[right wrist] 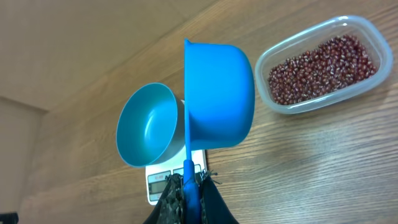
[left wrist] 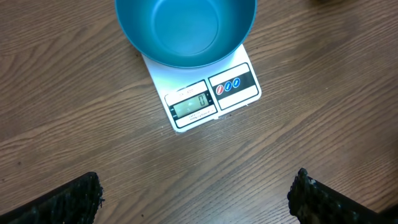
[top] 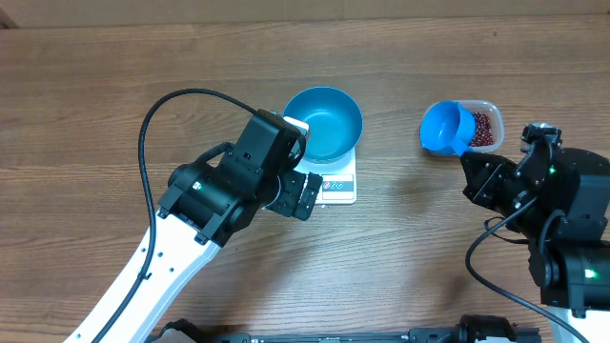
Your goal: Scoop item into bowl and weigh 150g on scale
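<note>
Right hand (right wrist: 189, 186) pinches the handle of the empty scoop (right wrist: 217, 93), at the overhead frame's right, overlapping the tub (right wrist: 298, 107) that holds the beans (right wrist: 323, 68). Left hand (left wrist: 196, 199), spread wide and holding nothing, hangs over the left edge of the scale (top: 338, 183), which carries the empty bowl (top: 324, 129) at centre.

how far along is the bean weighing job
Done: the bowl sits on the scale, whose display reads zero, and the left gripper is open, holding nothing. In hand: the right gripper is shut on the handle of the scoop, which looks empty near the tub of beans. Left: all the scooping, since the bowl is empty.
</note>
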Motion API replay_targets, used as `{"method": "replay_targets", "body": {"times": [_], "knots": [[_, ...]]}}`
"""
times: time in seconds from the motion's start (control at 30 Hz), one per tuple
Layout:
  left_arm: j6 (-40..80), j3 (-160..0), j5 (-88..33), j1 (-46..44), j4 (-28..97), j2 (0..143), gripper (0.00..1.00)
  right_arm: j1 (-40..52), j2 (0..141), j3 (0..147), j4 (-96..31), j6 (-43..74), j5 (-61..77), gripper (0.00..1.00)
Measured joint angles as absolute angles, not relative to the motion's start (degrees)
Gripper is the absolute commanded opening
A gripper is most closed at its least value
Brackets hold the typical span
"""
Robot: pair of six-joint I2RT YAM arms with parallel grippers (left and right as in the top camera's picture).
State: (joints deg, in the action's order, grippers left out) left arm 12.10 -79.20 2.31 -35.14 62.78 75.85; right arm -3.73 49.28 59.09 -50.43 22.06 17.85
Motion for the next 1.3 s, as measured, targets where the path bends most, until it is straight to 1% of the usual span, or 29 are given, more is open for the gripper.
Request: {"method": "replay_targets", "body": {"times": [0.2, 0.3, 0.47, 0.57, 0.67, 0.83, 0.93, 1.1, 1.3], "knots": [[12.1, -79.2, 2.3, -35.1, 62.8, 75.9, 0.99, -3.7, 50.0, 66.3, -52.1, 19.5, 16.3, 0.04], [12.1, -79.2, 2.3, -35.1, 62.8, 75.9, 1.00, -3.7, 53.7, 74.2, -57.5, 16.8, 13.8, 0.04], [12.1, -79.2, 2.3, -35.1, 62.8, 75.9, 1.00, -3.7, 67.2, 90.3, -67.5, 12.1, 8.9, 0.04], [12.1, -79.2, 2.2, -35.1, 62.8, 75.9, 1.00, -3.1, 80.0, 104.1, -75.6, 9.6, 2.4, 0.04], [12.1, -79.2, 2.1, -35.1, 62.8, 75.9, 1.00, -1.5, 87.6, 110.7, -80.9, 8.6, -3.5, 0.04], [12.1, -79.2, 2.1, -35.1, 62.8, 75.9, 1.00, 1.8, 97.3, 113.1, -85.4, 7.6, -12.9, 0.04], [12.1, -79.2, 2.1, -35.1, 62.8, 75.9, 1.00, 3.4, 102.8, 113.1, -85.6, 7.4, -16.8, 0.04], [12.1, -79.2, 2.1, -35.1, 62.8, 75.9, 0.99, 5.3, 107.5, 113.1, -85.6, 7.4, -20.6, 0.04], [12.1, -79.2, 2.1, -35.1, 62.8, 75.9, 1.00, 5.3, 110.7, 113.1, -85.8, 7.5, -23.2, 0.04]]}}
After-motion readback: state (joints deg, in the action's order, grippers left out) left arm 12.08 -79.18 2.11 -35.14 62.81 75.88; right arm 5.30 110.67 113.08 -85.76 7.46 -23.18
